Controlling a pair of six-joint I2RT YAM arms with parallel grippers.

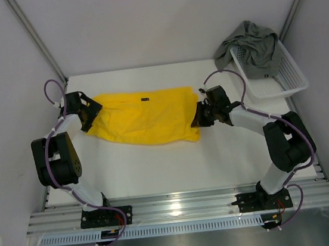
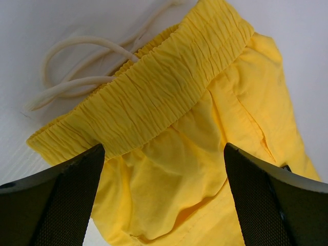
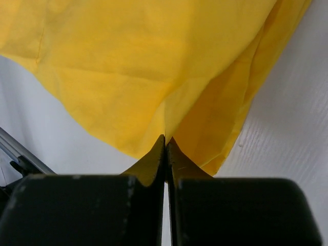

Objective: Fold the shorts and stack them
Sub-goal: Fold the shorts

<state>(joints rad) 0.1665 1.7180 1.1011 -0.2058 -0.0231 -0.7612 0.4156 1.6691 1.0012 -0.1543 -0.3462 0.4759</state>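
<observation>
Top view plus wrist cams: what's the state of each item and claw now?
yellow shorts: folded in half lengthwise.
grey-green shorts: crumpled, draped over the rim of the white mesh basket.
drawstring: untied, loose.
left claw: open, over the waistband.
right claw: shut on the yellow shorts' hem.

A robotics lab cell: plain grey walls [image 1: 163, 15] enclose a white table [image 1: 158, 172], with an aluminium rail [image 1: 186, 204] at 6 o'clock.

A white plastic mesh basket [image 1: 289, 73] is sitting at the far right corner of the flat white table [image 1: 158, 166], beside the grey wall [image 1: 326, 49].
</observation>
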